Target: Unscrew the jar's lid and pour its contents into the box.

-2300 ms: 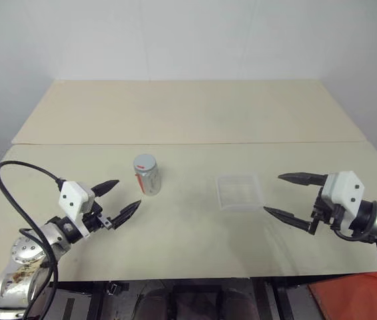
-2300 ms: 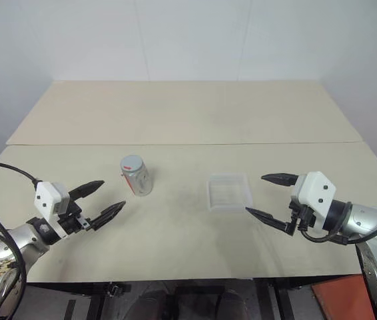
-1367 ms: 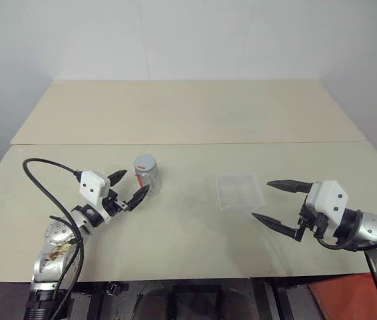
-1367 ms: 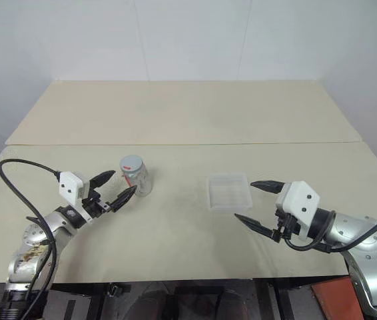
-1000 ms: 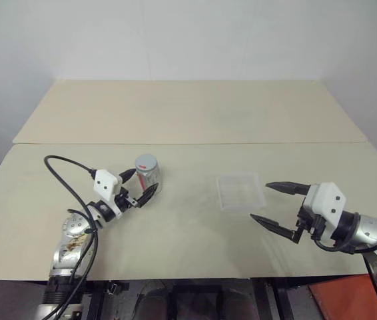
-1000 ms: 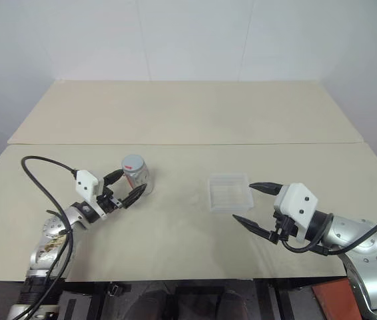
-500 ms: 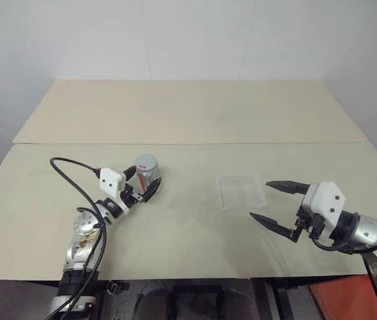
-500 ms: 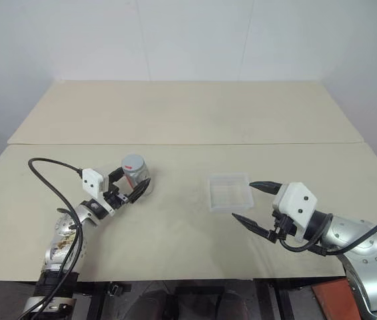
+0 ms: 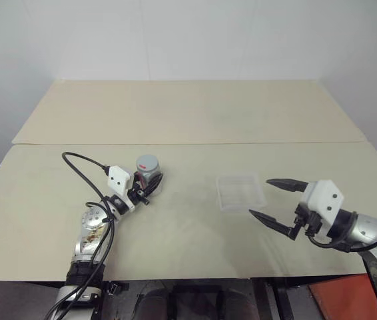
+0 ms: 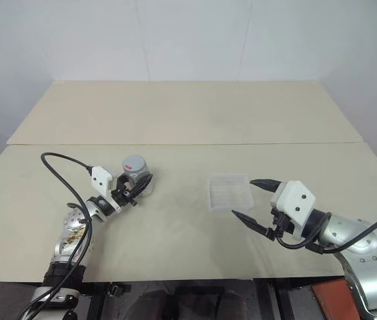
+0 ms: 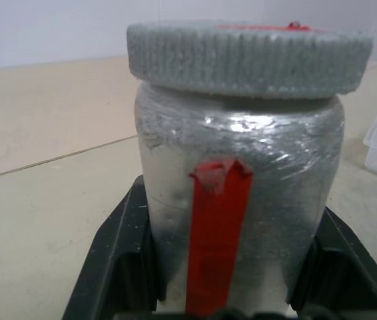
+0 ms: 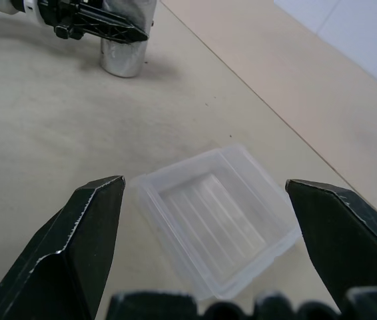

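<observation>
Beige table (image 9: 188,113) w/ seam across middle, white wall (image 9: 188,33) behind

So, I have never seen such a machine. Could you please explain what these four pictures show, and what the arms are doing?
It is a two-armed robot at a beige table. Two pictures look down from cameras on its head; the other two come from a camera on each wrist. The left gripper is shut on a small clear jar with a strip of red tape down its side, standing upright with its grey ridged lid on. The right gripper is open, beside a shallow transparent plastic box that holds nothing.
</observation>
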You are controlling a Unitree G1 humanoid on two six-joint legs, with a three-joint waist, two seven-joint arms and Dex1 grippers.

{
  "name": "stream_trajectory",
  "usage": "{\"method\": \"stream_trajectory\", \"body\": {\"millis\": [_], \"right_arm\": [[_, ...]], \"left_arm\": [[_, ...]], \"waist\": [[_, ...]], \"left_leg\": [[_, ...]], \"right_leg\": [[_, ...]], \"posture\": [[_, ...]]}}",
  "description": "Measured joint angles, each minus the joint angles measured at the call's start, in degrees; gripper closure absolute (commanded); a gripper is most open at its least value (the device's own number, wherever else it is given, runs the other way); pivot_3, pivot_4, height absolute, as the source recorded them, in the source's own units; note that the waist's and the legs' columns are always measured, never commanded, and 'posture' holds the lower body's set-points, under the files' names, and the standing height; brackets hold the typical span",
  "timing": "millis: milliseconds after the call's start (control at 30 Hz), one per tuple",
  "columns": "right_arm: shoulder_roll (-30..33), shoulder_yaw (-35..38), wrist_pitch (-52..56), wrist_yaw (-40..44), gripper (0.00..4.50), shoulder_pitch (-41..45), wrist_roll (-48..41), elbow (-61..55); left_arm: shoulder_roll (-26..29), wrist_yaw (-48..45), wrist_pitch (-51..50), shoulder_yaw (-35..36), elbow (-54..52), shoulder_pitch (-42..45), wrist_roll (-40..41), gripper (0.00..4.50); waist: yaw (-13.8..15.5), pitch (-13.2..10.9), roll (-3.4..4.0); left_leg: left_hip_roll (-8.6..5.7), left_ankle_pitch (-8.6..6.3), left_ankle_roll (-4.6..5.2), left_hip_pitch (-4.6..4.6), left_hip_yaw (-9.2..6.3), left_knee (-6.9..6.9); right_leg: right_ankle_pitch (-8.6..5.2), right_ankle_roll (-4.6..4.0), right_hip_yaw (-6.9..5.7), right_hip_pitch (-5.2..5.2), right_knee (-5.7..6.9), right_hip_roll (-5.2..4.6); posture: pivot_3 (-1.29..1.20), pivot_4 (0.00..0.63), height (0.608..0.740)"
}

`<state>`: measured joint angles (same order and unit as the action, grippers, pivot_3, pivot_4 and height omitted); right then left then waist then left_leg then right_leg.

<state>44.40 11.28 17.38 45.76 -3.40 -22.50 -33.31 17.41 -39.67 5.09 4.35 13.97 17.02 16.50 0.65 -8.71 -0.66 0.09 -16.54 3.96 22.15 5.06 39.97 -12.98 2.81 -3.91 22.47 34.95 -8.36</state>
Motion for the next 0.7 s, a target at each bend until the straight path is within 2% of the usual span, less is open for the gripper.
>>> {"method": "stream_trajectory", "body": {"millis": [167, 233, 300, 367, 467, 700], "right_arm": [[-6.09, -8.73, 5.47, -5.14, 0.0, 8.76, 0.31, -0.98], [-10.62, -12.13, 8.31, -8.59, 0.0, 12.9, 0.64, -0.93], [-17.71, -15.46, 11.12, -13.41, 0.0, 17.87, 0.92, -0.59], [-21.5, -18.33, 13.14, -16.69, 0.0, 21.17, 1.45, -0.36], [-25.52, -21.01, 15.83, -20.46, 0.0, 23.43, 2.28, 0.24], [-28.88, -26.46, 17.64, -22.58, 0.0, 27.06, 5.62, 2.86]], "left_arm": [[0.29, -1.11, -2.03, -0.64, -2.93, -1.46, 0.92, 2.54], [0.8, -1.98, -3.02, -1.2, -4.49, -1.99, 1.26, 2.54], [1.06, -2.61, -4.27, -2.19, -6.48, -2.02, 1.43, 2.54], [1.07, -3.12, -5.11, -3.29, -8.69, -2.04, 1.51, 2.54], [1.14, -3.68, -6.19, -3.99, -11.07, -2.06, 1.62, 2.54], [-0.9, -4.54, -6.49, -5.22, -12.72, -1.86, 2.64, 2.54]], "waist": [[-0.13, 0.0, 0.01], [-0.03, -0.01, -0.01], [-0.07, 0.0, 0.0], [0.11, 0.0, 0.0], [0.01, 0.01, 0.01], [-0.32, 0.01, 0.02]], "left_leg": [[0.04, 0.03, -0.06, 0.04, -0.01, 0.0], [0.03, 0.05, -0.09, 0.13, -0.02, 0.0], [-0.02, 0.08, -0.13, 0.24, 0.0, 0.0], [-0.06, 0.09, -0.15, 0.36, -0.01, 0.01], [-0.13, 0.12, -0.15, 0.61, -0.01, 0.02], [-0.14, 0.15, -0.19, 0.67, 0.0, 0.02]], "right_leg": [[0.0, -0.01, 0.01, 0.11, 0.05, 0.0], [0.01, -0.01, -0.01, 0.19, 0.06, 0.0], [0.01, -0.02, 0.03, 0.36, 0.1, -0.01], [0.01, -0.02, -0.02, 0.48, 0.11, 0.0], [0.03, 0.02, -0.06, 0.63, 0.25, 0.02], [0.03, 0.04, -0.13, 0.67, 0.19, 0.13]], "posture": [[0.0, 0.15, 0.74], [0.0, 0.15, 0.74], [0.0, 0.15, 0.74], [0.0, 0.15, 0.74], [0.0, 0.15, 0.74], [0.0, 0.15, 0.74]]}}
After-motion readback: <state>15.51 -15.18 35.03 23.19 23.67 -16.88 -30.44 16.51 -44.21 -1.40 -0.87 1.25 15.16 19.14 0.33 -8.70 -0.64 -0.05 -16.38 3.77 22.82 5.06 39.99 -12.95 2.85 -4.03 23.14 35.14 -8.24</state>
